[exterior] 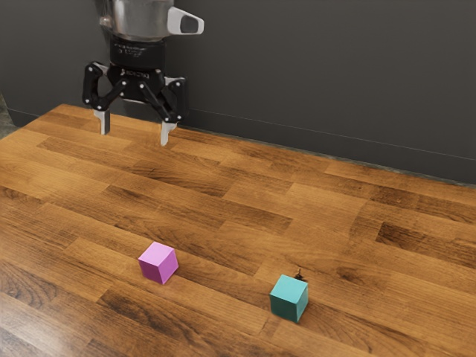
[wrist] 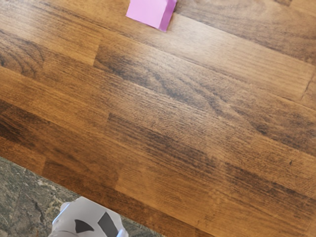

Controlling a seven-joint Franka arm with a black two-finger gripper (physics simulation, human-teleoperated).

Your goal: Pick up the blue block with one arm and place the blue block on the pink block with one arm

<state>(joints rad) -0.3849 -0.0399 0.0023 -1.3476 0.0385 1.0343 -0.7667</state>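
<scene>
The blue block [exterior: 288, 297], teal in colour, rests on the wooden table near the front, toward the exterior view's right. A pink block [exterior: 158, 262] sits to its left, a short gap apart. The same pink block [wrist: 150, 12] appears in the wrist view, far ahead of my hand. My gripper [exterior: 134, 129] hangs open high over the table's back left part, well away from both blocks, with nothing between its fingers.
The wooden table [exterior: 238, 201] ends at a dark wall behind. Its edge [wrist: 74, 190] runs just under my hand, with grey stone floor [wrist: 19, 197] beyond. A white part of the robot [wrist: 89, 222] shows there.
</scene>
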